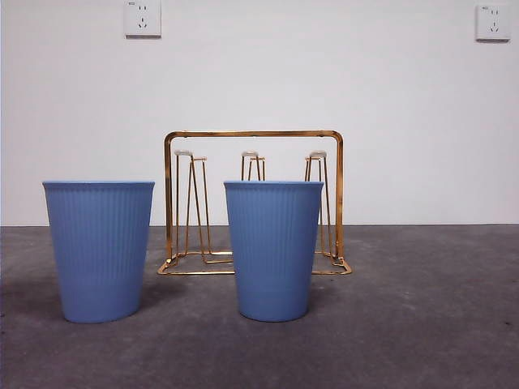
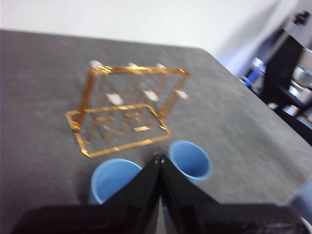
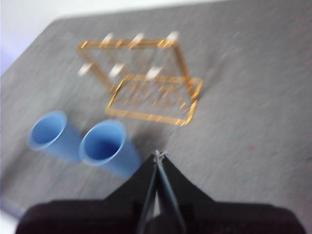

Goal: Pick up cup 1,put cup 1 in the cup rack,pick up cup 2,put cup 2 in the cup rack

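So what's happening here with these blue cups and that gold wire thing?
Nothing is being handled yet. Two ribbed blue plastic cups, one on the left and one nearer the middle, stand upright on the grey table, in front of the gold wire cup rack, whose prongs hold nothing. The left gripper and right gripper hang above the table with jaws shut, touching neither cup.

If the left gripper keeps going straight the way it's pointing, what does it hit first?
Probably nothing solid at once: the shut left gripper points at the gap between the two blue cups, with the gold cup rack beyond. It might clip a cup rim; depth is unclear.
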`<act>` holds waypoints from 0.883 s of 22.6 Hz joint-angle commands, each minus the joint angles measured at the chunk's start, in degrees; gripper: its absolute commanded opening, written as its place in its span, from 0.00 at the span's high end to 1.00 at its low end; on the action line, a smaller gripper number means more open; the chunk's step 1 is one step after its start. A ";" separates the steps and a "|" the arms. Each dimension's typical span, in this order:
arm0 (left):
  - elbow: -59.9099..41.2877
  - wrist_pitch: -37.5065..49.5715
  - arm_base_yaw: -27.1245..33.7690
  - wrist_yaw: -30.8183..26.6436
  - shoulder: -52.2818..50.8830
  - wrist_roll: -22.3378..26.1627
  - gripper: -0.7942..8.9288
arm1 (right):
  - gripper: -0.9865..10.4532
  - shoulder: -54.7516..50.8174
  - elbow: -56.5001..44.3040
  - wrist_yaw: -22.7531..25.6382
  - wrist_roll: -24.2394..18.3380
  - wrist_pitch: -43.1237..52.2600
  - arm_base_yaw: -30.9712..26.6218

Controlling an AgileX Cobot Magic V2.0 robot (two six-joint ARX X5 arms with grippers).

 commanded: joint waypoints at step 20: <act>3.56 -2.95 -2.80 13.14 5.77 0.50 0.24 | 0.42 10.19 8.24 -10.34 -8.17 -11.47 2.43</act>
